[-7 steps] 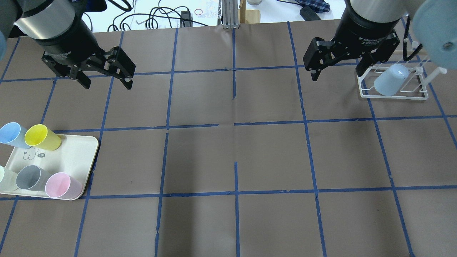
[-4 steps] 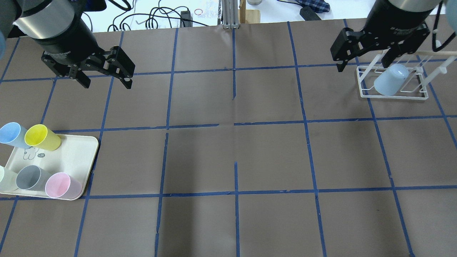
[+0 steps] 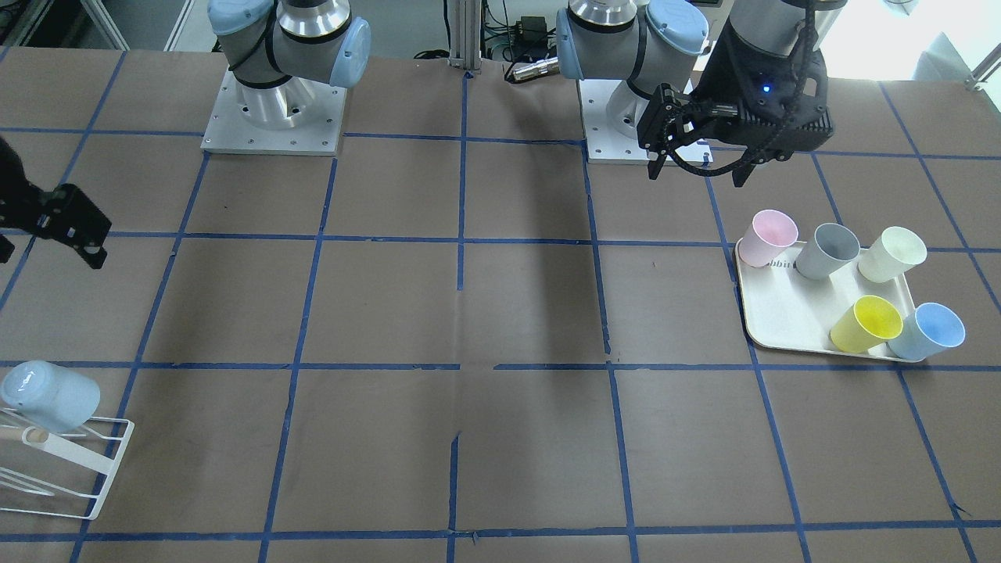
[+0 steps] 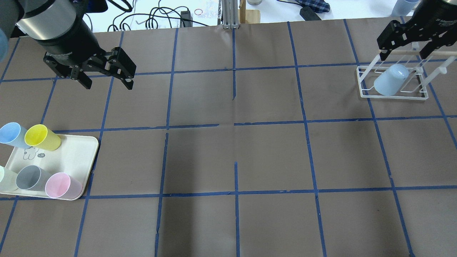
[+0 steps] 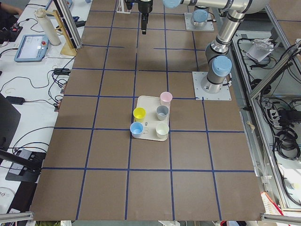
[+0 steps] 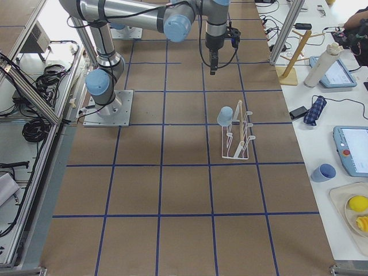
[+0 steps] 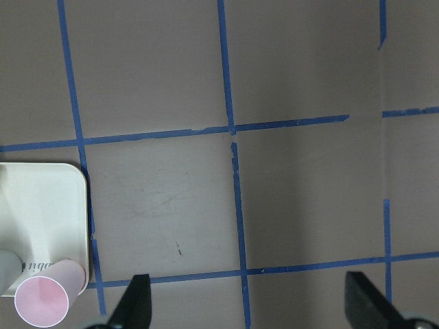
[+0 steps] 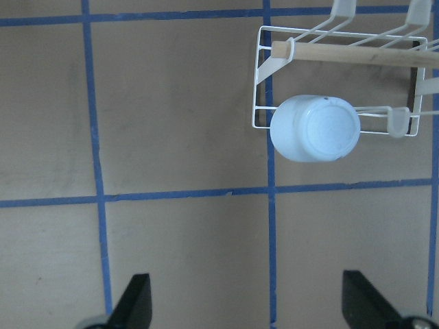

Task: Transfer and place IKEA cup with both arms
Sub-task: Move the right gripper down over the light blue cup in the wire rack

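The IKEA cup (image 4: 10,132), soft light blue outside and blue inside, stands upright at the far corner of the cream tray (image 4: 71,153), next to a yellow cup; it also shows in the front view (image 3: 929,330). My left gripper (image 4: 108,85) is open and empty, hovering above the table beyond the tray, well apart from the cup. In the left wrist view the open fingers (image 7: 137,305) frame bare table; the cup is out of that view. My right gripper (image 4: 402,56) is open and empty, above the far side of the white wire rack (image 4: 364,93).
A paler blue cup (image 4: 391,80) hangs upside down on the rack, seen from above in the right wrist view (image 8: 315,129). Yellow (image 4: 42,137), grey (image 4: 30,177), pink (image 4: 60,185) and pale green cups share the tray. Cables lie beyond the table's far edge.
My right gripper has moved to the right and away over the rack, staying open. My left gripper has hardly moved. The cups have not moved.
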`<state>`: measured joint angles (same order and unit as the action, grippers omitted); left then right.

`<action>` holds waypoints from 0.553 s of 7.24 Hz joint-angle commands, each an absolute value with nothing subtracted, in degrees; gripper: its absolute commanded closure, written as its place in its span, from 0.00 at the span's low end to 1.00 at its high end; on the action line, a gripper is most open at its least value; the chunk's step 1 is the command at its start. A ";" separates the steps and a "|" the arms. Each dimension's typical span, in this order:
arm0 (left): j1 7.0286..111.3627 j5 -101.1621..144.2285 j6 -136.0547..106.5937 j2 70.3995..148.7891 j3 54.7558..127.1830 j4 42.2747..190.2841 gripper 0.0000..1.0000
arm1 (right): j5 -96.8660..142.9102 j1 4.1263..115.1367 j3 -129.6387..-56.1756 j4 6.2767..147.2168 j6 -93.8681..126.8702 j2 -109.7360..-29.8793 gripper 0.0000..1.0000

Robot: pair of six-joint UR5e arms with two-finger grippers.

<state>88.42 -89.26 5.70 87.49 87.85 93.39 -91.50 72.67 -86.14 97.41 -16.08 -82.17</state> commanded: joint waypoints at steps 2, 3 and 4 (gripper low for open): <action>88.42 -89.21 5.80 87.80 87.89 92.99 0.00 | -85.73 68.73 -87.10 106.93 -22.93 -74.55 0.00; 88.16 -89.21 5.89 87.72 87.72 92.99 0.00 | -85.69 68.64 -87.19 110.36 -26.07 -72.62 0.00; 88.33 -89.12 5.89 87.54 87.54 92.99 0.00 | -85.87 68.29 -87.19 110.65 -29.06 -71.12 0.00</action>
<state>88.29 -89.19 5.82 87.69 87.73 93.00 -86.27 68.70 -87.09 108.80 -25.60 -73.20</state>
